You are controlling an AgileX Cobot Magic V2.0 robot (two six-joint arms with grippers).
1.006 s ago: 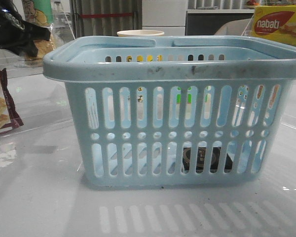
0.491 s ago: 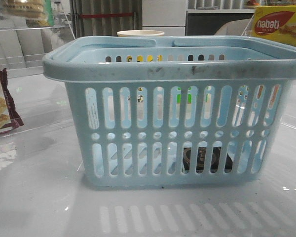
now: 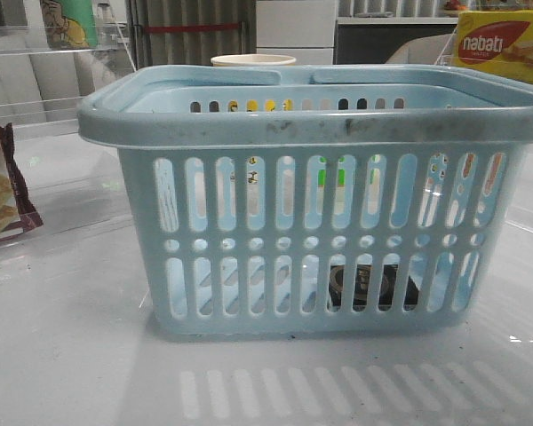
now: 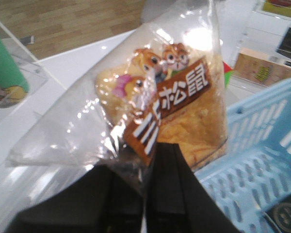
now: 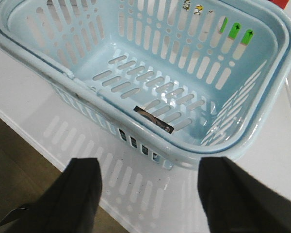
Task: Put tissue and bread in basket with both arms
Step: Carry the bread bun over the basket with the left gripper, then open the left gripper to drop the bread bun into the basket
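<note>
The bread (image 4: 184, 121), golden-brown in a clear crinkly wrapper with a brown label of white characters and cartoon squirrels, is held aloft by the left gripper (image 4: 150, 194); its black jaws are closed together on the lower edge of the wrapper. In the left wrist view the loaf hangs above the white surface (image 4: 87, 58), just beside the rim of the basket (image 4: 262, 145).

The tissue (image 3: 369, 286), a small dark pack, lies flat on the basket floor, seen through the slots of the near wall toward the robot's right; it also appears at the corner of the left wrist view (image 4: 283, 213) and as a thin dark edge in the right wrist view (image 5: 154, 120).

The basket (image 3: 311, 133), light blue with rows of slots and round holes, stands upright on the surface (image 3: 71, 355).

The right gripper (image 5: 150, 199) hangs above the surface, outside the basket's rim, its jaws spread wide and holding nothing.

Beyond the basket: a maroon-edged cracker packet (image 3: 2, 186) at the robot's left, a cream cup rim (image 3: 253, 60) behind, and a yellow Nabati box (image 3: 505, 44) at far right.
</note>
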